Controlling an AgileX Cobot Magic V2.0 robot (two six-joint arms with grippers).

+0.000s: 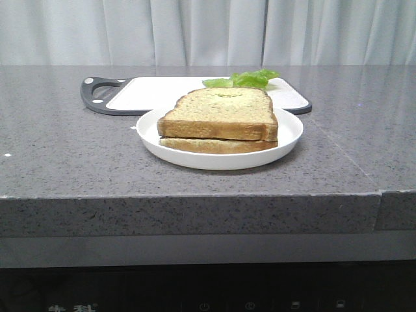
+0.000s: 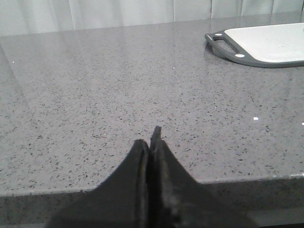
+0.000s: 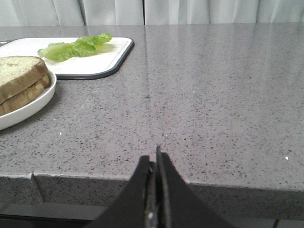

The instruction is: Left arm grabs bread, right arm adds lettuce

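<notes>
I see the thick, speckled bread point(image 1: 219, 114) stacked on a thinner slice point(image 1: 218, 145) in a round white plate point(image 1: 289, 133); crinkly lettuce point(image 1: 247, 79) stretches crosswise on the cutting board point(image 1: 149, 92) behind. Left gripper point(image 2: 152, 142) and right gripper point(image 3: 155, 159) sit pinched together, empty.

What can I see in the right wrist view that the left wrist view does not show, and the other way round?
Only the right wrist view shows the lettuce, the stacked bread, the white plate and the right gripper, shut. Only the left wrist view shows the cutting board's handle end and the left gripper, shut. Both show the cutting board, the grey speckled counter and the curtain.
</notes>
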